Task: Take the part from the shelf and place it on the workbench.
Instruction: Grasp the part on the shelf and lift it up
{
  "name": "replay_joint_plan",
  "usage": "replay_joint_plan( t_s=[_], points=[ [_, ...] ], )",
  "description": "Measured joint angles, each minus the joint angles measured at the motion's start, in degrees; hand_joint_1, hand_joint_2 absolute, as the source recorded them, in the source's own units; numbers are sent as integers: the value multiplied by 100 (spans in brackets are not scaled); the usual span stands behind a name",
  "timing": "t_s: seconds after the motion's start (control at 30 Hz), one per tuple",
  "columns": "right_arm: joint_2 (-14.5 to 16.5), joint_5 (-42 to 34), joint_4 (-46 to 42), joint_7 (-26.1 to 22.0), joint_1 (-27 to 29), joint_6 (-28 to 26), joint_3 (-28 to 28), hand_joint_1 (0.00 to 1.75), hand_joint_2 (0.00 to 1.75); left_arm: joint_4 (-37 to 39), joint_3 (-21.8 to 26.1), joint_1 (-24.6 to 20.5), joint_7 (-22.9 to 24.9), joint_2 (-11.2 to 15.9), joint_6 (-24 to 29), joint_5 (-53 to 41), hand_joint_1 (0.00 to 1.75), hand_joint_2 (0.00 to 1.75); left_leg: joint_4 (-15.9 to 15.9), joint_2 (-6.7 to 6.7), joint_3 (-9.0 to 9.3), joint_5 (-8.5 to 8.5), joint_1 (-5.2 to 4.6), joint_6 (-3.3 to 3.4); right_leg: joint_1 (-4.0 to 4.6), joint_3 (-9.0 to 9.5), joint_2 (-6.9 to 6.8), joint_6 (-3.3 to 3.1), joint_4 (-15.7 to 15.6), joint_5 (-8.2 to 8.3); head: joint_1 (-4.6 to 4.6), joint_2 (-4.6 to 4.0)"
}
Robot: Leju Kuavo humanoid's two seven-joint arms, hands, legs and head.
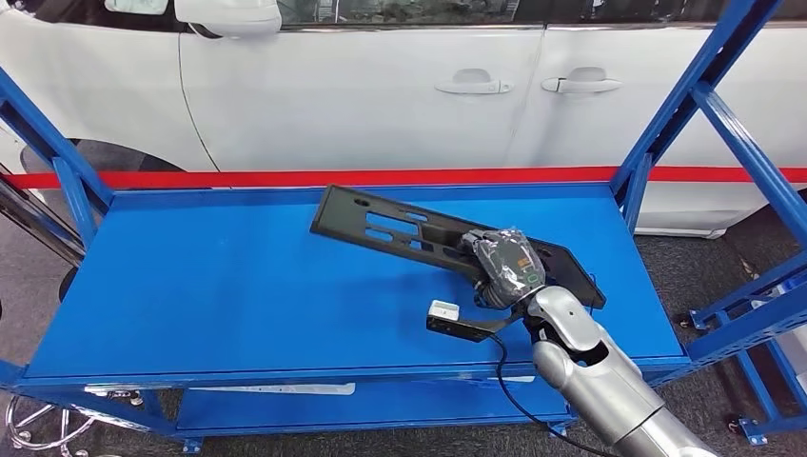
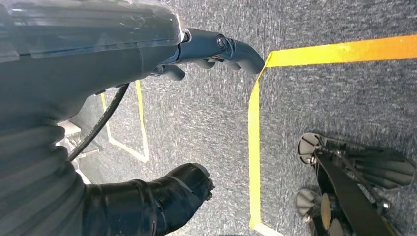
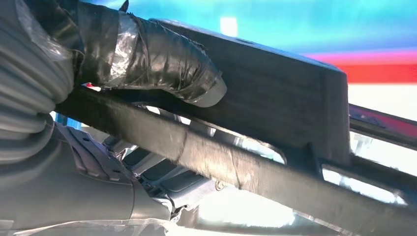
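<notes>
Black plastic part [image 1: 400,228]: a long flat panel with slots, held up above the blue shelf [image 1: 219,286], one end toward the back edge, the other end near the right front corner.
Right hand [image 1: 504,265]: it holds the part near its middle, a little toward the right end. In the right wrist view the thumb [image 3: 162,66] presses on one face of the panel and the panel's edge runs across the palm, so I judge the hand is gripping the part.
Grip place: close to the middle of the part, well in from its end.
Risk one: while held up, the long free end may drop or swing, because the weight hangs to both sides of the hand; the part could then turn in the fingers and slip out.
Risk two: the free end may scrape the shelf top or hit the blue post [image 1: 657,143] at the right while the arm turns away.
Risk three: a white car [image 1: 381,86] stands just behind the shelf; a wide swing could touch it.
Left hand [image 2: 196,59]: hangs above the grey floor [image 2: 319,88], fingers a little curled, holding nothing.
Cable [image 1: 509,381]: a dark cable loops under the right wrist, near the shelf front edge; it could catch there.
Workbench: I cannot say where it stands.
</notes>
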Motion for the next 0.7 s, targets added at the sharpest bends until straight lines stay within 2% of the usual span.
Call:
replay_joint_plan(
  t_s=[0.03, 0.1, 0.13, 0.2, 0.23, 0.3, 0.33, 0.37, 0.4, 0.47, 0.5, 0.53, 0.63, 0.67, 0.7],
  points=[
    [-20, -16, -114, 1, 5, 1, -52, 175, 175, 0, -3, 0, 0, -8, 4, -3, 0, 175, 2, 1, -7, -4, -6, -22, 18, 84, 1, -21, -201, 43, -1, 0],
    [-51, -25, -269, 2, 36, 1, -116, 175, 175, 0, -7, 2, 0, -14, 8, -5, 0, 175, -16, 1, -15, 3, -11, -73, 39, 104, 3, -44, -289, 30, -1, 0],
    [-62, -25, -326, 3, 57, 1, -138, 175, 175, 0, -7, 3, 0, -14, 8, -5, 0, 175, -23, 3, -15, -5, -13, -105, 24, 115, 0, -65, -309, 42, -2, 0],
    [-72, -21, -423, 1, 82, -13, -175, 175, 175, 0, -7, 3, 0, -15, 7, -3, 0, 175, 157, 8, -83, -152, -14, -160, -12, 153, -8, -120, -358, 68, -4, 0],
    [-74, -15, -463, -1, 89, -33, -193, 175, 175, 0, -7, 3, 2, -18, 6, 0, 0, 175, 419, 12, -198, -313, -11, -179, -26, 165, -14, -143, -374, 76, -6, 0],
    [-80, 3, -559, -5, 105, -109, -248, 175, 175, 0, -7, 8, 17, -21, 10, 11, 0, 175, 1208, 15, -562, -687, -3, -205, -12, 161, -25, -170, -360, 73, -7, 0],
    [-85, 9, -632, -5, 118, -150, -286, 175, 175, 0, -8, 12, 28, -22, 15, 18, 0, 175, 1523, 16, -716, -787, -2, -212, -3, 154, -29, -176, -342, 71, -7, 0],
    [-93, 14, -729, -8, 132, -183, -329, 175, 175, 0, -9, 15, 41, -22, 22, 23, 0, 175, 1640, 16, -779, -773, -2, -212, 5, 147, -31, -181, -322, 68, -8, 0],
    [-105, 15, -844, -18, 142, -199, -375, 175, 175, 0, -12, 17, 53, -23, 30, 25, 0, 175, 1500, 16, -718, -641, -3, -200, 11, 142, -28, -183, -302, 64, -8, 0],
    [-131, 26, -1086, -51, 151, -212, -478, 175, 175, 1, -20, 15, 72, -24, 41, 20, 0, 175, 731, 16, -351, -246, -10, -142, 22, 135, -18, -176, -271, 49, -7, 0],
    [-145, 37, -1191, -71, 151, -217, -527, 175, 175, 1, -25, 13, 80, -25, 45, 16, 0, 175, 376, 16, -181, -106, -22, -112, 33, 125, -14, -166, -255, 43, -6, 0],
    [-159, 57, -1277, -87, 151, -223, -567, 175, 175, 2, -32, 10, 84, -28, 48, 12, 0, 175, 156, 14, -80, -34, -36, -87, 39, 113, -13, -150, -244, 44, -5, 0],
    [-214, 129, -1448, -126, 171, -243, -611, 175, 175, 3, -73, 8, 86, -48, 57, -4, 0, 175, 33, 14, -55, 36, -51, -27, 36, 86, -10, -69, -235, 65, -7, 0],
    [-232, 148, -1489, -137, 180, -256, -611, 175, 175, 3, -92, 7, 85, -57, 59, -10, 0, 175, -2, 24, -60, 75, -39, 8, 31, 73, -8, -39, -204, 18, -5, 0],
    [-252, 166, -1528, -147, 185, -271, -613, 175, 175, 4, -111, 4, 83, -67, 60, -15, 0, 175, -38, 34, -72, 120, -25, 49, 27, 36, -6, -11, -100, -103, -4, 0]
  ],
)
